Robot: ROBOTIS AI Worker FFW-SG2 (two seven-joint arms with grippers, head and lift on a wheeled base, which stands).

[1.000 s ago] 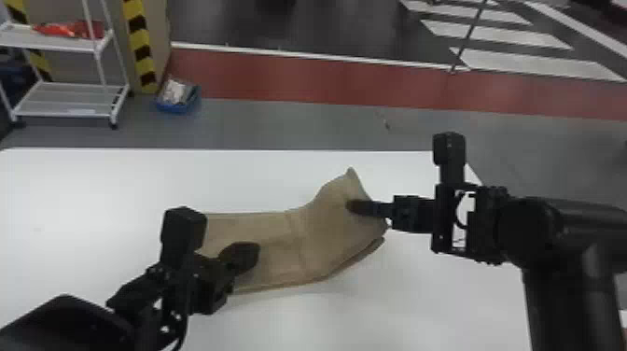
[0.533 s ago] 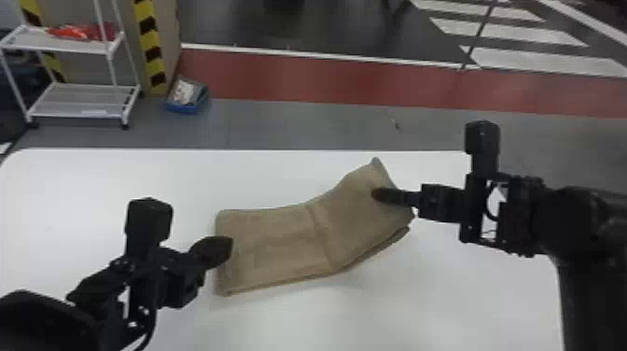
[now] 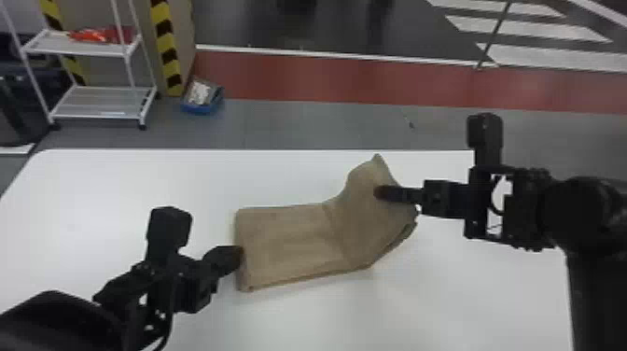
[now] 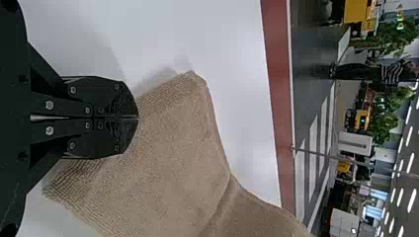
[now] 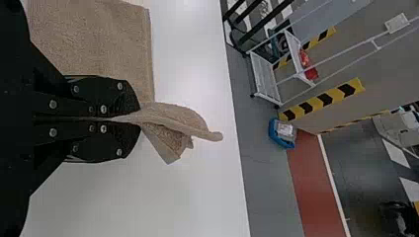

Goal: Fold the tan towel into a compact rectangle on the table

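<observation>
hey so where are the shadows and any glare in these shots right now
Left wrist view: faint, soft-edged shadow on the white table beside the left gripper and the tan towel, bright strip lights in the background; right wrist view: a pale sheen on the table; head view: brightly lit tabletop.

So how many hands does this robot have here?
2: the left hand at the left edge of the tan towel, the right hand pinching its raised right end.
</observation>
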